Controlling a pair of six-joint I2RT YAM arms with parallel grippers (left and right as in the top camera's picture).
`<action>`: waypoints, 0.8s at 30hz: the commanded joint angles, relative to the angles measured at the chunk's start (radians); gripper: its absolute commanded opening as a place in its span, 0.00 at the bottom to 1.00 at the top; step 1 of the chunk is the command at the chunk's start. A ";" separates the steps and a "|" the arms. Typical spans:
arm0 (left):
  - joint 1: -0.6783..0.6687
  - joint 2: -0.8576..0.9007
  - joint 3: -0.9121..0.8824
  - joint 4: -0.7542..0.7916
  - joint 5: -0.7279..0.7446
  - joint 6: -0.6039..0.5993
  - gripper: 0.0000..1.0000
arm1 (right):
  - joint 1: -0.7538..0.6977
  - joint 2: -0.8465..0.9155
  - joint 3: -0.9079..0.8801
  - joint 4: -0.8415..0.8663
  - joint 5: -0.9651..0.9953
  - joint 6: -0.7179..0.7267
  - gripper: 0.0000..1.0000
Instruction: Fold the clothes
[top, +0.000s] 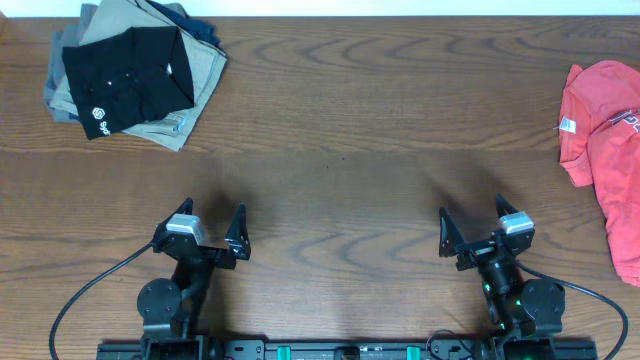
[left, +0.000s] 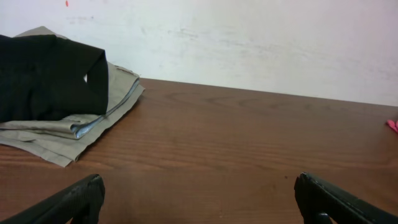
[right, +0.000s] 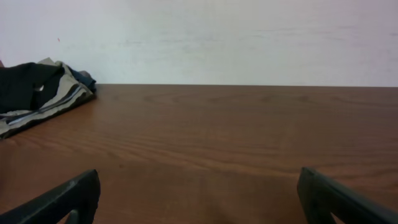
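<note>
The clothes (top: 125, 80), a black garment with a small white logo, lie folded on a pile at the table's far left corner. They show at the upper left of the left wrist view (left: 43, 78) and far off at the left of the right wrist view (right: 25, 87). My left gripper (top: 210, 225) hovers near the front edge, open, with only bare wood between its fingers (left: 199, 190). My right gripper (top: 475, 225) stands level with it on the right, also open and holding nothing (right: 199, 186). Both are far from the clothes.
Khaki-tan folded trousers (top: 195, 70) lie under the black garment, with a dark blue cloth edge (top: 200, 25) behind them. A red T-shirt (top: 605, 130) is crumpled at the right edge. A white wall (left: 249, 43) rises behind the wooden table (top: 340, 130).
</note>
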 joint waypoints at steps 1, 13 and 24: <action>0.004 -0.006 -0.019 -0.032 -0.002 0.005 0.98 | 0.005 -0.007 -0.002 -0.005 0.002 -0.020 0.99; 0.004 -0.006 -0.019 -0.032 -0.002 0.005 0.98 | -0.035 -0.007 -0.002 -0.005 0.002 -0.020 0.99; 0.004 -0.006 -0.019 -0.032 -0.002 0.005 0.98 | -0.035 -0.007 -0.002 -0.005 0.002 -0.020 0.99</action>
